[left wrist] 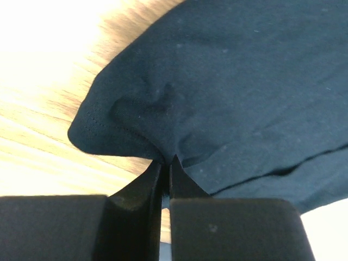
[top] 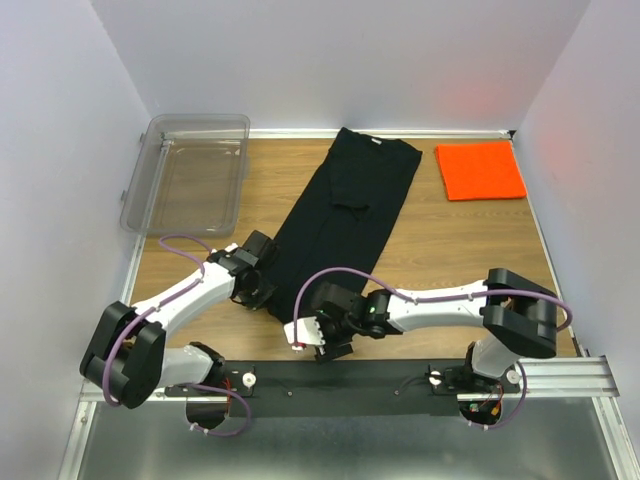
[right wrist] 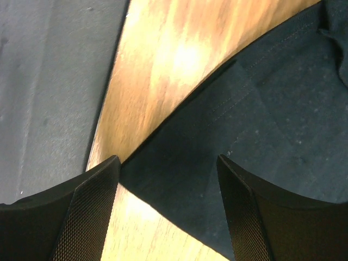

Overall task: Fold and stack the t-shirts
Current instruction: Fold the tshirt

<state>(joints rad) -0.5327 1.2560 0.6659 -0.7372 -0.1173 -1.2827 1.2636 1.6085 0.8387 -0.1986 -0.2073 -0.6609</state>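
Note:
The black t-shirt (top: 350, 200) lies on the wooden table as a long narrow strip, collar at the back and hem toward me. My left gripper (top: 260, 288) sits at the hem's left corner. In the left wrist view it (left wrist: 167, 161) is shut on a pinched, puckered bit of the black cloth (left wrist: 234, 92). My right gripper (top: 306, 336) hovers open at the hem's other corner. In the right wrist view its fingertips (right wrist: 168, 163) straddle the corner of the black fabric (right wrist: 261, 125), not gripping it. The orange t-shirt (top: 480, 170) lies folded at the back right.
A clear plastic bin (top: 190, 175) stands at the back left of the table (top: 450, 250). The dark rail (top: 360, 385) carrying the arm bases runs along the near edge, close to my right gripper. White walls enclose three sides.

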